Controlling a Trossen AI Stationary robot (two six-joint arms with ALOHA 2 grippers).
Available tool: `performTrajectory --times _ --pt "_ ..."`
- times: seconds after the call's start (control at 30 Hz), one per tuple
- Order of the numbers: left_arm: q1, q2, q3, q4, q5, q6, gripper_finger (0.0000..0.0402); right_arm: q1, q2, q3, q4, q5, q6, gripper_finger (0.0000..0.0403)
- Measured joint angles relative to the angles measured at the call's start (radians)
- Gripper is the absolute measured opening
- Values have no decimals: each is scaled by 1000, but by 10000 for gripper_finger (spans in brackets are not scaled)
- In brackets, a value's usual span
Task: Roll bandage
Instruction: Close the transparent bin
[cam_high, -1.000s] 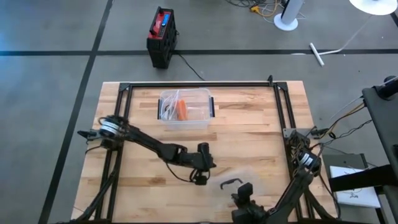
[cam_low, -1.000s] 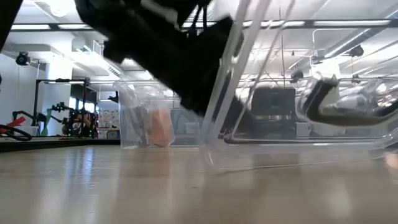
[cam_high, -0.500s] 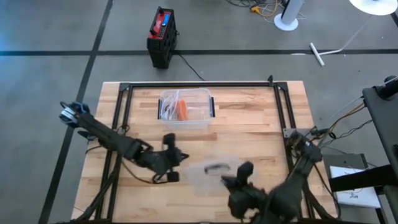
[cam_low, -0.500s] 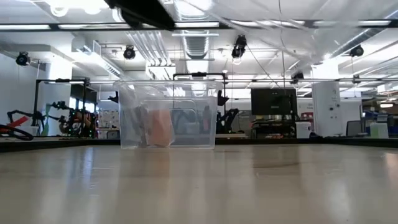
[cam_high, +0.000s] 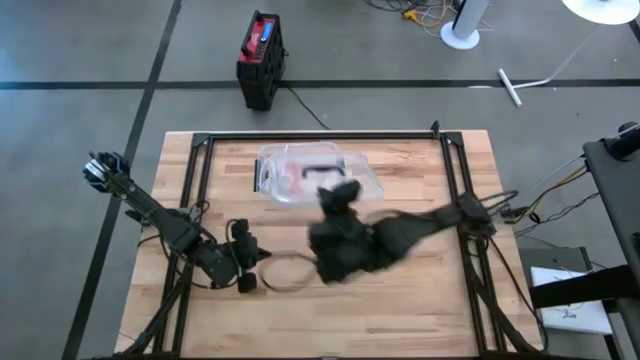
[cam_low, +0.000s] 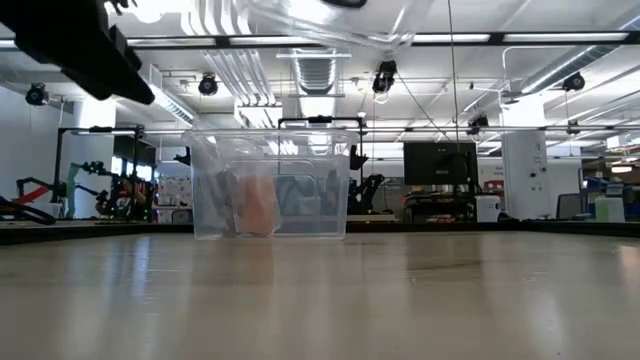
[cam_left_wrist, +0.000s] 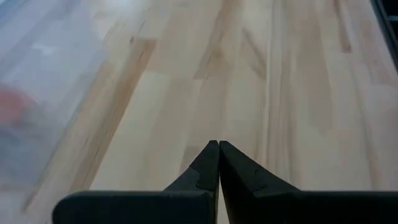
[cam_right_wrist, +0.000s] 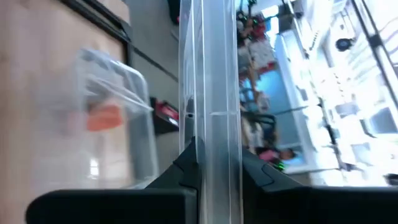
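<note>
While the right hand (cam_right_wrist: 214, 163) pinches the clear lid (cam_right_wrist: 208, 74) edge-on just above the box (cam_high: 298, 176), the bandage sits inside beyond it, probably soft and light; take it by a loose end. Left hand (cam_left_wrist: 218, 163) hangs closed, empty, over the table (cam_left_wrist: 298, 93).

Motion blur, clear plastic and picture edges hide much of this moment.

From above, the right gripper (cam_high: 335, 215) is a dark smear over the table (cam_high: 420, 290), and the clear lid (cam_high: 330, 178) it carries shows as a pale outline with a dark handle across the clear bin (cam_high: 275, 170), so the bin's contents cannot be read there. In the low view the lid (cam_low: 330, 20) is cut off by the upper edge, and a dark arm part (cam_low: 70, 45) runs out at the far left. The orange item (cam_low: 255, 205) inside the bin stays an undefined shape; the left wrist view shows it only as a reddish blur (cam_left_wrist: 12, 106).
</note>
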Motion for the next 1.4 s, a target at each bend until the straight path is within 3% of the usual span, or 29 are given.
performTrajectory --times 0.13,0.27,0.7,1.13,1.27,1.4 --pt "0 -59 -53 3 5 -57 2 -128 62 -2 207 0 -237 38" --pt "-6 -110 -103 0 88 -147 5 -232 140 -3 368 42 -392 39" --pt "-23 -135 -257 -10 194 -396 6 -340 365 -4 733 9 -620 38" --pt "-23 -137 -266 -7 203 -409 11 -339 386 -4 698 -37 -554 41" --pt "-23 -137 -266 -7 203 -409 11 -338 386 -4 527 -16 -456 38" --pt "-23 -137 -266 -7 203 -404 11 -336 364 -4 241 21 -177 37"
